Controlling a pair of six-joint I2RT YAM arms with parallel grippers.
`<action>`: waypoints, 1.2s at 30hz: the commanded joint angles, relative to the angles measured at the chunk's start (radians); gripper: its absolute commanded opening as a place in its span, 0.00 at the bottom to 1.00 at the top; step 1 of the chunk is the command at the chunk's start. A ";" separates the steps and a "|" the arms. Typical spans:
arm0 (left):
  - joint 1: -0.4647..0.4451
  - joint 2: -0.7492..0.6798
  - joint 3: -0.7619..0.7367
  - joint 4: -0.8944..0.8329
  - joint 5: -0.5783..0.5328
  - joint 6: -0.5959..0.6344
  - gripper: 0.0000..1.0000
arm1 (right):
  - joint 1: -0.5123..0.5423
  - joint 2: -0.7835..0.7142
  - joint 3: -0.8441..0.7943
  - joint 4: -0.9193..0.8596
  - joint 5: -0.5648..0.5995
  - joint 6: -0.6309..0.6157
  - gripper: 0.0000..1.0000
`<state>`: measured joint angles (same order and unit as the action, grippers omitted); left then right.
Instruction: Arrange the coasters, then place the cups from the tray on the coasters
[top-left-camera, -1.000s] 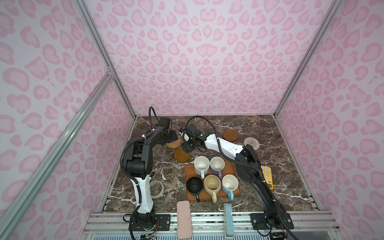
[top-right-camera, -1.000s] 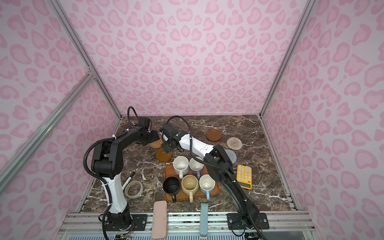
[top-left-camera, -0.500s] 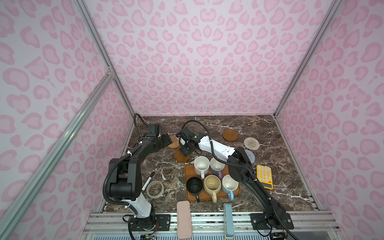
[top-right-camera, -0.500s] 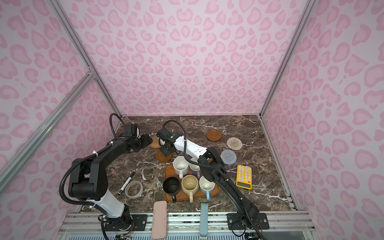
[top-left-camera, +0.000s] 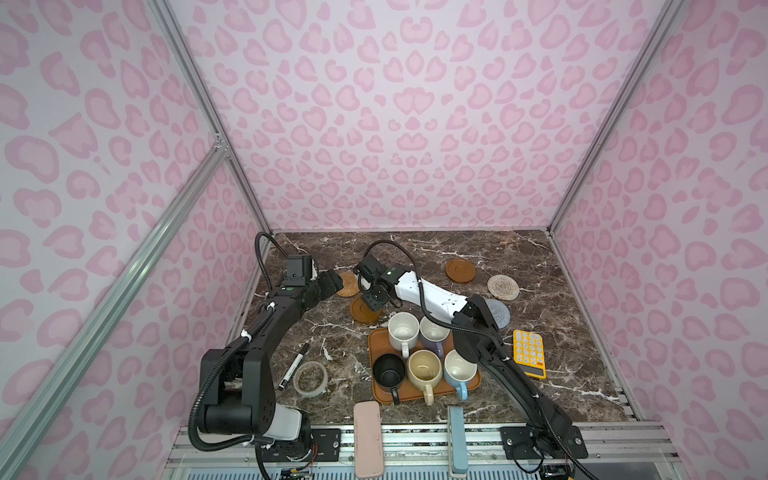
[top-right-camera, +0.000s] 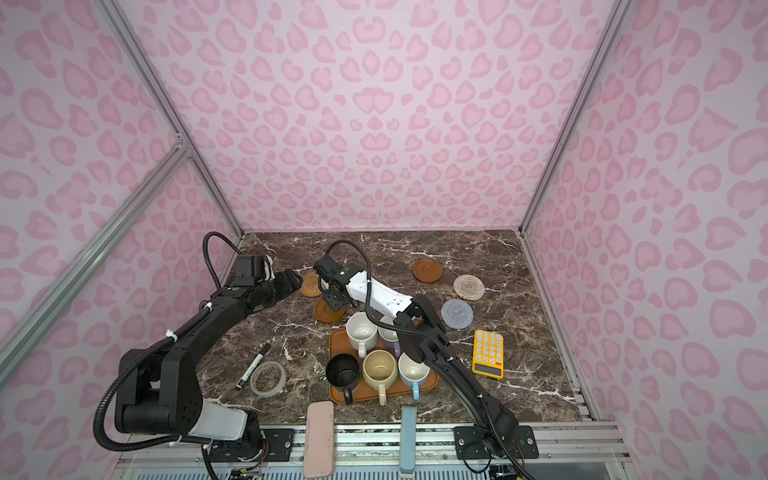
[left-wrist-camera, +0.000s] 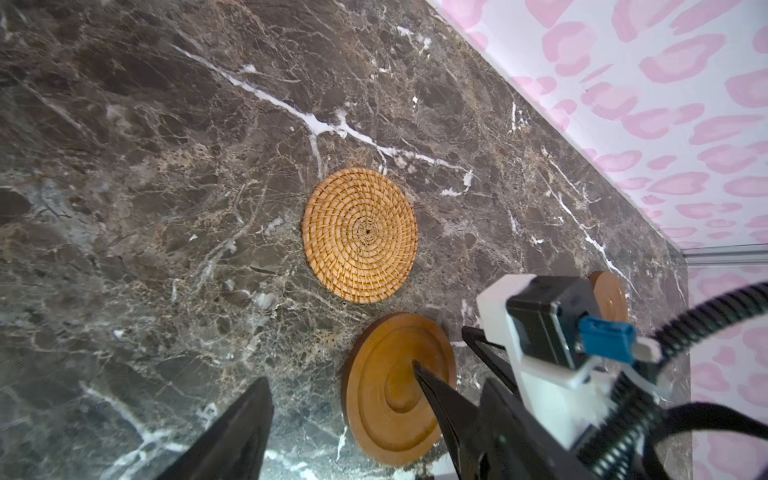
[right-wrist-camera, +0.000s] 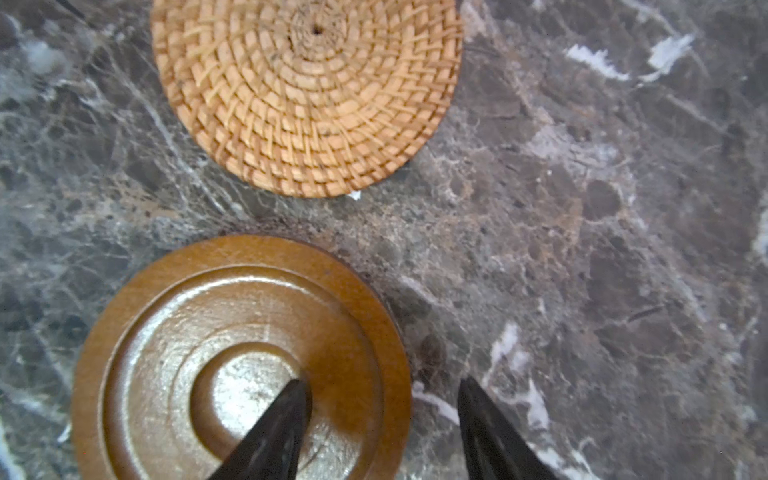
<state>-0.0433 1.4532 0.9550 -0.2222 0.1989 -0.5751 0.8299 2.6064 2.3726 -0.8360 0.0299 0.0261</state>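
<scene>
My right gripper is open low over the nearer brown wooden coaster. One finger is over the disc's centre and the other is outside its rim, above the marble. Just behind it lies the tan rattan coaster. My left gripper stands open and empty beside the rattan coaster. Another brown coaster, a beige woven one and a grey-blue one lie to the right. The orange-brown tray holds white, lavender, black, cream and light blue cups.
A yellow calculator lies right of the tray. A clear tape roll and a marker lie left of it. A pink case and a blue one rest on the front rail. Pink walls close three sides.
My right gripper has come down over the nearer brown coaster and its jaws have narrowed. The left arm has dropped its elbow and drawn back slightly from the rattan coaster.
</scene>
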 joint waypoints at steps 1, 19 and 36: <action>-0.001 -0.030 -0.020 0.020 0.019 -0.001 0.80 | -0.024 0.005 -0.016 -0.077 0.074 0.007 0.60; -0.115 0.048 -0.045 0.110 0.041 -0.017 0.80 | -0.115 0.123 0.154 -0.050 0.087 0.070 0.54; -0.191 0.129 -0.005 0.148 0.022 -0.035 0.79 | -0.140 0.114 0.234 0.004 0.036 0.073 0.52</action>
<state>-0.2195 1.5791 0.9264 -0.1036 0.2371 -0.6060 0.6918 2.7426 2.6091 -0.8310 0.0479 0.1009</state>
